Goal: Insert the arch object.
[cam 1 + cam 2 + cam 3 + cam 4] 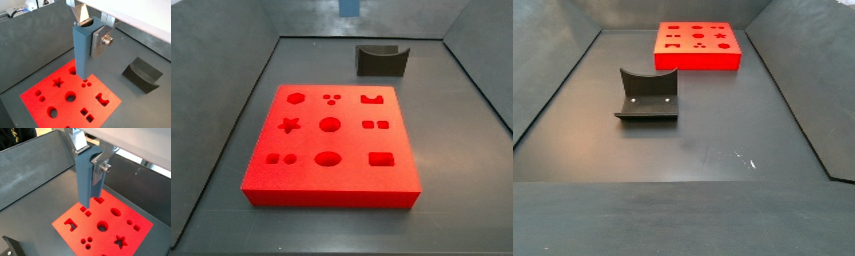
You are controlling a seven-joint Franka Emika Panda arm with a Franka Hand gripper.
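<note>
My gripper [89, 31] is shut on the arch object [83, 55], a long blue-grey block with a rounded U-shaped notch along one side. It hangs upright between the silver fingers [100, 41], as both wrist views show [87, 178]. Its lower end hovers above the red board [63, 102] with shaped holes, over the board's edge nearest the fixture. The arch-shaped hole [103, 99] lies a little to one side of the block. In a side view only the block's lower tip [349, 6] shows at the top edge, above and behind the board [305, 195].
The dark L-shaped fixture [381, 60] stands on the grey floor beyond the board, and also shows in a side view [647, 95] and a wrist view [141, 75]. Sloping grey walls [231, 90] ring the floor.
</note>
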